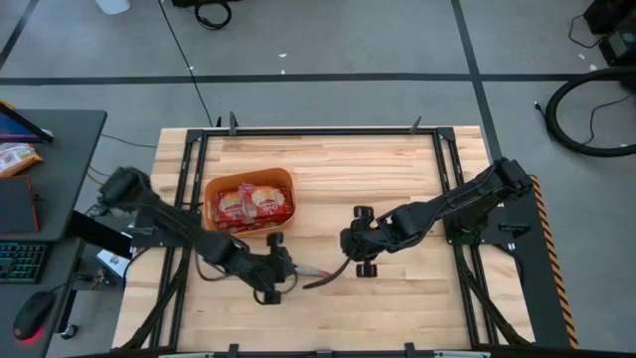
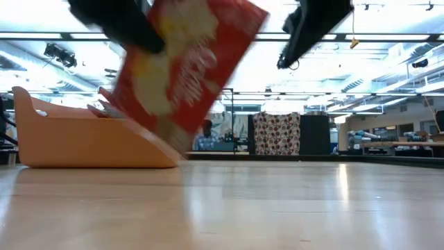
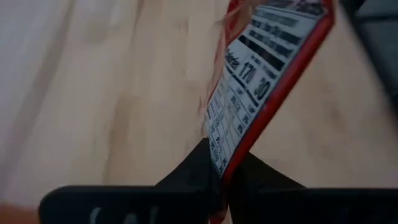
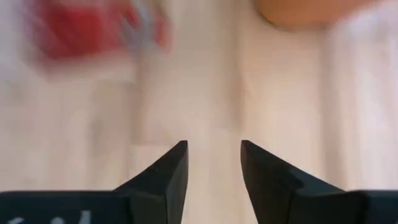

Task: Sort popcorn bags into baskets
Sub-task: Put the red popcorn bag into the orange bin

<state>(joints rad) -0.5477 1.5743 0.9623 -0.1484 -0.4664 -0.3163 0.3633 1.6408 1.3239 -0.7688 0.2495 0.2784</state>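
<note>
Wooden table [image 1: 397,189], w/ both arms reaching in toward the middle from either side. Orange tub [image 1: 250,201] sits left of centre, toward the far half of the table; it holds several red popcorn bags [image 1: 253,203] piled flat inside (in the low view a few edges poke above its rim [image 2: 104,110]).

Left gripper [image 1: 288,268] is near of the tub, around the middle of the table, pinched tight on one popcorn bag [image 3: 261,81]; the wrist view shows its white nutrition panel & red border running up from between the fingers [image 3: 193,171]. That bag hangs tilted, its lower corner near the tabletop in the low view [image 2: 187,69], just in front of the tub.

Right gripper [image 4: 214,168] hovers right of centre, just beside the held bag, fingers parted w/ nothing between them, bare wood below.
</note>
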